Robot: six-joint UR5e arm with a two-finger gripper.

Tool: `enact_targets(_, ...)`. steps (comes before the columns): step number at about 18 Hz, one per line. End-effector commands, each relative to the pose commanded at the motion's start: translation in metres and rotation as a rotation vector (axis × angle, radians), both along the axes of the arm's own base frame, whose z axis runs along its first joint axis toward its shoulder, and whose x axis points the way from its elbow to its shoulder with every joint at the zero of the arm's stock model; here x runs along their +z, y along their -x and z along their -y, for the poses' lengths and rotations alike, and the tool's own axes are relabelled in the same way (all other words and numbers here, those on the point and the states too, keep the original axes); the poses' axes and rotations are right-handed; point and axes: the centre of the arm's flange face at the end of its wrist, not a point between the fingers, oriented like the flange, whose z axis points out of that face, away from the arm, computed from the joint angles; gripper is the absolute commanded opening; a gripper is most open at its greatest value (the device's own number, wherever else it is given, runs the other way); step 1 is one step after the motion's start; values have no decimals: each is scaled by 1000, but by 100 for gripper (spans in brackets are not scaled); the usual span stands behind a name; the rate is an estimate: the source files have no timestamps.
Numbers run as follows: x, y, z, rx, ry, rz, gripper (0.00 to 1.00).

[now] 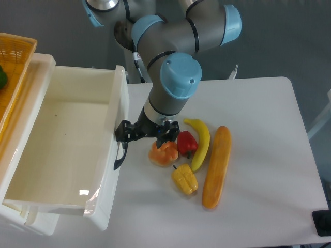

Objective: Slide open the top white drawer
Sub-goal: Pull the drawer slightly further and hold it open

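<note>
Top white drawer: glossy deep tub, pulled far out, empty, black handle on front.

We see our arm as thick grey tubes with pale blue round joint caps, ending in a black gripper.

White table — rounded corners, glossy top. Just right of the red pepper, touching it, a yellow banana; further right, a long orange loaf-shaped item. Left of the pepper, an orange-brown rounded bread roll — and below it, a yellow pepper.
</note>
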Motion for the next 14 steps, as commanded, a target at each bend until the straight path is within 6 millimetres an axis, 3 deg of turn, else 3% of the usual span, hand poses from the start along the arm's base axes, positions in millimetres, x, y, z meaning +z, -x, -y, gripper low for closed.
enact_targets(14, -4, -5, 0, 0, 9, 32, 100)
